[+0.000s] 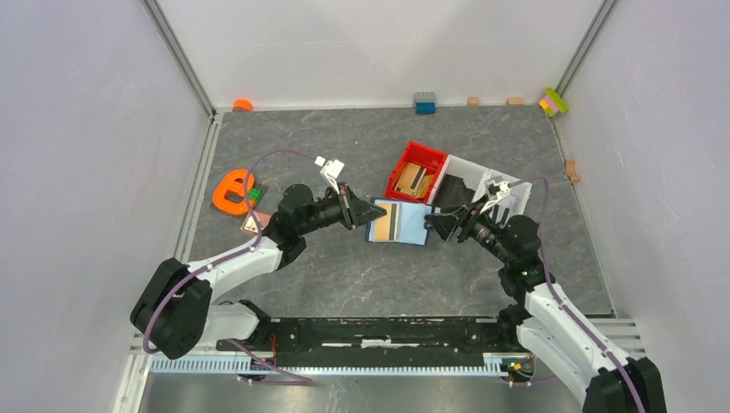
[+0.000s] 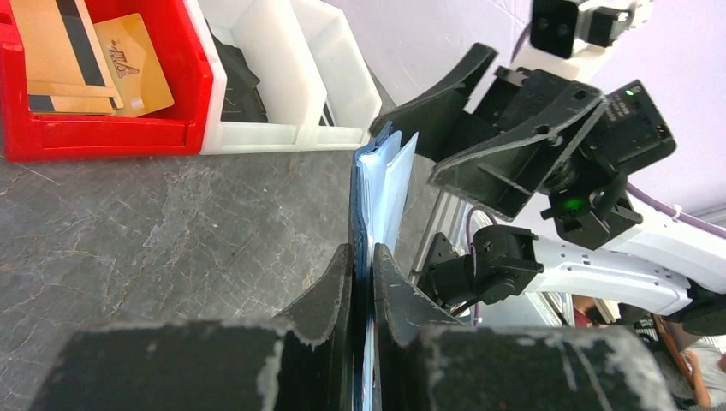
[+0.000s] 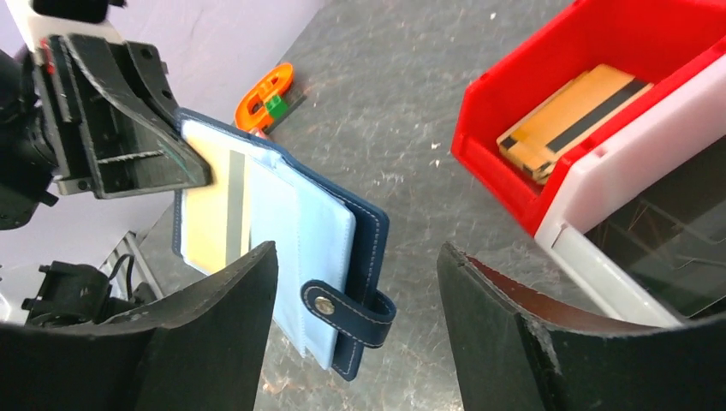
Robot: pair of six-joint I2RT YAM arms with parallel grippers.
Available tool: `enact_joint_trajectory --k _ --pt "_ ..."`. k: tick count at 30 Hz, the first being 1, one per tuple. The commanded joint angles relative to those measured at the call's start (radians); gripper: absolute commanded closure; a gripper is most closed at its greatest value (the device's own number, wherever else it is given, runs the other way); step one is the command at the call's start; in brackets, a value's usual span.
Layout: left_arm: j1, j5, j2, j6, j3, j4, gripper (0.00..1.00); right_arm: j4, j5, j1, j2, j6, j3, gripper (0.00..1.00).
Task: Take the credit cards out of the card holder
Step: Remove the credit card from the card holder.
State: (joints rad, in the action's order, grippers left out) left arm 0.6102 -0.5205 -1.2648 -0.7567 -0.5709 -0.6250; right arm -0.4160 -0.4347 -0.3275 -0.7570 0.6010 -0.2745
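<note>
Your left gripper (image 2: 364,257) is clamped on the 9 o'clock edge of the open navy-blue folding card holder (image 1: 411,225) mid-table, right gripper (image 3: 355,257) gapes empty at 3 o'clock: nip the pale striped credit card (image 3: 205,224) by its exposed edge, pull flat along the pocket.

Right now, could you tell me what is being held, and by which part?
The left gripper clamps the card holder by the edge opposite its snap tab; the right gripper holds nothing.

Bright, even light, soft faint shadows, wrist views slightly stretched at edges.
</note>
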Motion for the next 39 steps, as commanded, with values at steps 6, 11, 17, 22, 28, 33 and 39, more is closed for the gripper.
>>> enact_joint_trajectory --k 6,11,17,22,28,33,39 --pt "-0.004 0.034 0.024 0.046 0.002 -0.008 0.98 -0.115 -0.024 -0.012 0.143 -0.052 0.035 0.33" --pt "-0.004 0.019 0.020 0.049 0.001 -0.009 0.94 -0.217 -0.091 -0.045 0.149 -0.038 0.052 0.41" --pt "-0.004 0.008 0.013 0.046 0.002 -0.021 0.96 -0.309 -0.156 -0.137 0.066 -0.032 0.036 0.49" --pt "-0.003 -0.003 0.006 0.037 0.000 -0.035 0.98 -0.258 -0.135 -0.215 -0.013 -0.083 -0.009 0.53" --pt "-0.003 -0.003 0.008 0.026 0.003 -0.045 0.98 -0.067 -0.006 -0.236 -0.111 -0.139 -0.079 0.59" --pt "-0.004 0.024 0.036 0.034 0.014 -0.031 0.98 0.090 0.161 -0.235 -0.159 -0.159 -0.124 0.58" --pt "-0.004 0.041 0.056 0.038 0.022 -0.024 0.98 0.173 0.264 -0.235 -0.161 -0.169 -0.147 0.56"
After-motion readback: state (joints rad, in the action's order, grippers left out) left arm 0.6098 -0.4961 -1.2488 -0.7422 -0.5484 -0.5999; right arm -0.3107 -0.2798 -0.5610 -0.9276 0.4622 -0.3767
